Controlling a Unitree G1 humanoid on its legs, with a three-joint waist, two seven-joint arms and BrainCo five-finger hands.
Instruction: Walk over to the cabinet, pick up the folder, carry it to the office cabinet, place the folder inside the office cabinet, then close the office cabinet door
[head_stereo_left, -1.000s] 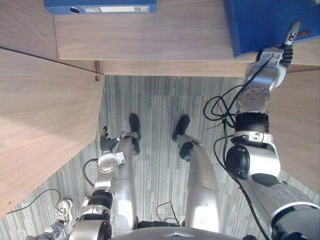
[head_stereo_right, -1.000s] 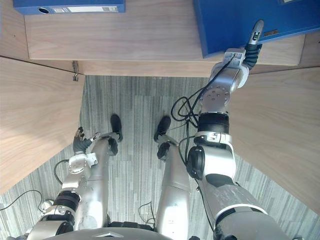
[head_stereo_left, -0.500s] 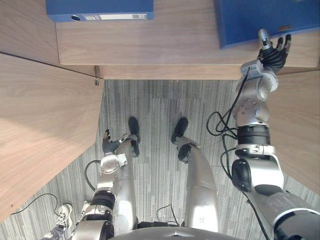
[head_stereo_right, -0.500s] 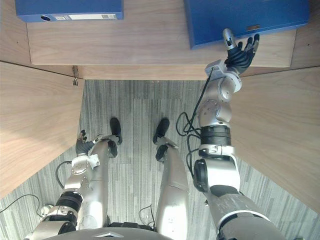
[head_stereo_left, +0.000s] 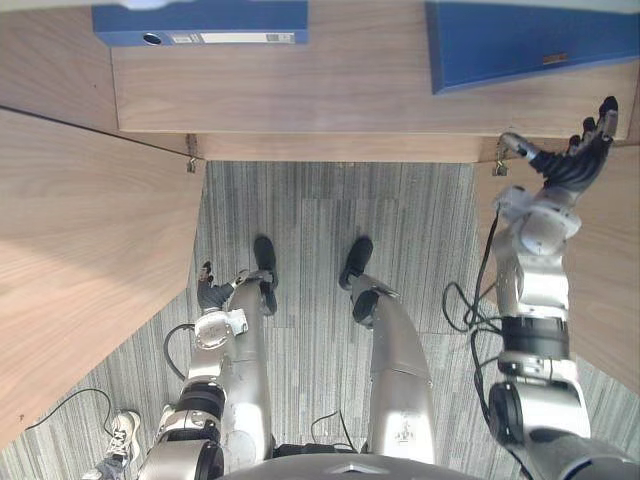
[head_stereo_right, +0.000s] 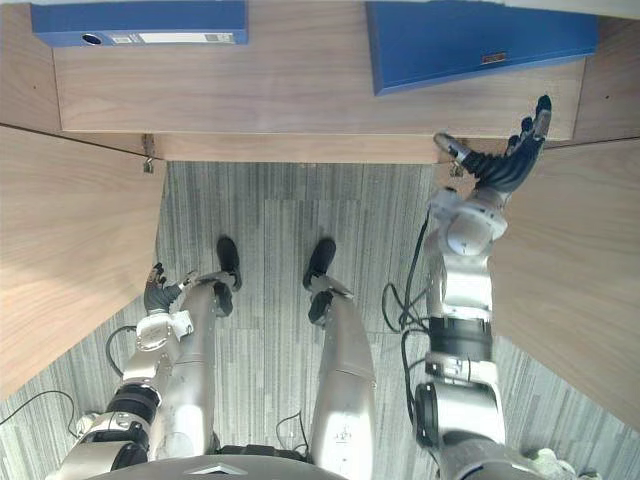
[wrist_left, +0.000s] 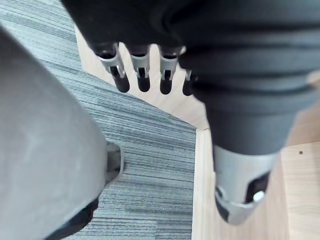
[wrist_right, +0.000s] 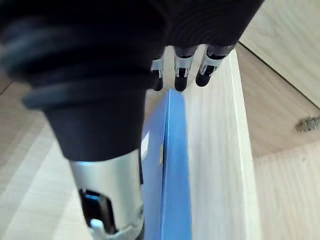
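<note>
The flat blue folder (head_stereo_left: 530, 45) lies on the light wooden cabinet shelf (head_stereo_left: 360, 90), apart from the right hand (head_stereo_left: 570, 165), which is empty with fingers spread. The left hand (head_stereo_left: 210, 292) hangs low, fingers relaxed.

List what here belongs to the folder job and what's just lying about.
Job: blue folder nearest the right hand; cabinet shelf; open left door; open right door.
Lying about: second blue folder at the shelf's left; a person's shoe on the floor.
</note>
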